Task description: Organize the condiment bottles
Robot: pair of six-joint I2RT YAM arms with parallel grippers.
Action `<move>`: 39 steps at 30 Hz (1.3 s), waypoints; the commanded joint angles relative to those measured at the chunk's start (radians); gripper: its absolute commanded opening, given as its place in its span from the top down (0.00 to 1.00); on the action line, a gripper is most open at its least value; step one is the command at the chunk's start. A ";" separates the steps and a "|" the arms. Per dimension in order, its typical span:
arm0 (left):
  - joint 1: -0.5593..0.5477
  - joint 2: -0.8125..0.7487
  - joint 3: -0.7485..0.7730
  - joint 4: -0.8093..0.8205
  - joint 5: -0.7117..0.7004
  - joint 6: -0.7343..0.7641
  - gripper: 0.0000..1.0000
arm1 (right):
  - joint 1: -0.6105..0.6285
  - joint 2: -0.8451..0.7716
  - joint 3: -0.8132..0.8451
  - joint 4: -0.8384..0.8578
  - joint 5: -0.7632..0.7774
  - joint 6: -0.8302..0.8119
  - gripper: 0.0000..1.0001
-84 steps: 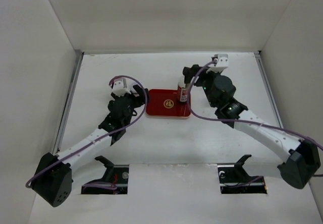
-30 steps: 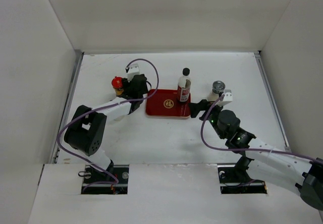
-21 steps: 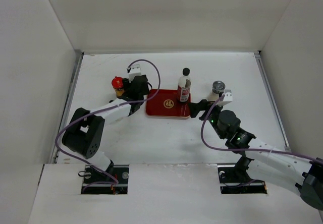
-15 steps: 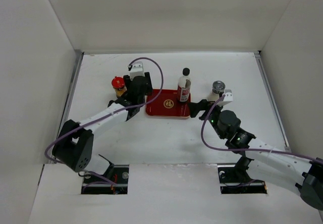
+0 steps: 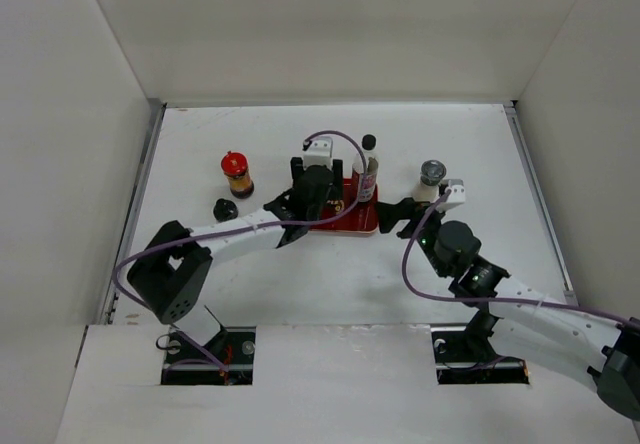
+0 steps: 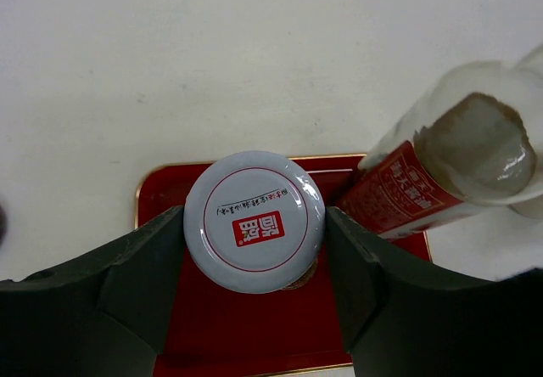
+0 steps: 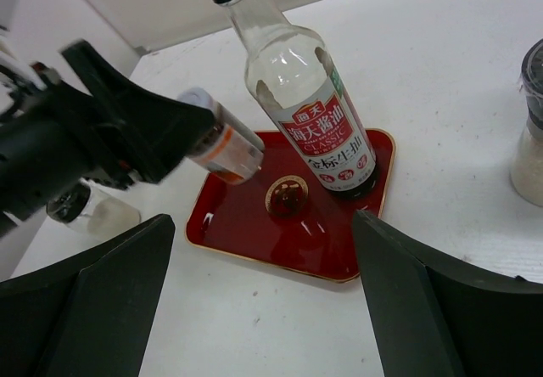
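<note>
My left gripper [image 5: 317,194] is shut on the white-lidded jar [image 6: 254,222] and holds it tilted just above the left part of the red tray [image 6: 229,334]. The held jar also shows in the right wrist view [image 7: 225,145]. The tall clear black-capped bottle [image 5: 365,174] stands upright on the tray's far right corner [image 7: 310,105]. The red-lidded jar [image 5: 237,172] and the black-lidded jar [image 5: 225,208] stand on the table left of the tray. The grey-lidded jar [image 5: 432,177] stands right of it. My right gripper [image 5: 405,214] is open and empty, near the tray's right front corner.
The tray [image 5: 362,222] has a gold emblem [image 7: 287,196] at its middle. White walls close the table at the left, back and right. The left arm [image 5: 240,234] reaches across from the lower left.
My left gripper has moved right from beside the red-lidded jar to over the tray, carrying the white-lidded jar. The black-lidded jar has come into view. The right arm has come down from the tray's back right to its right front corner.
</note>
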 commanded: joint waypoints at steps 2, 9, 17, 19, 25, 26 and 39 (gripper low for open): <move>-0.038 0.030 0.106 0.181 -0.002 0.001 0.65 | -0.011 -0.017 -0.017 0.056 0.020 0.009 0.08; -0.048 0.103 0.118 0.223 -0.004 0.002 0.65 | -0.011 -0.019 -0.020 0.056 0.018 0.009 0.08; -0.033 0.144 0.103 0.266 -0.021 0.013 0.65 | -0.009 -0.003 -0.017 0.059 0.015 0.009 0.07; -0.025 0.155 0.098 0.287 -0.021 0.018 0.65 | -0.009 0.001 -0.015 0.059 0.015 0.009 0.07; -0.004 0.193 0.100 0.319 -0.010 0.027 0.64 | -0.009 0.010 -0.014 0.059 0.014 0.009 0.07; -0.001 0.199 0.100 0.326 -0.009 0.028 0.63 | -0.009 0.012 -0.012 0.059 0.014 0.009 0.07; -0.016 0.178 0.062 0.333 -0.019 0.027 0.24 | -0.009 0.009 -0.011 0.061 0.015 0.009 0.06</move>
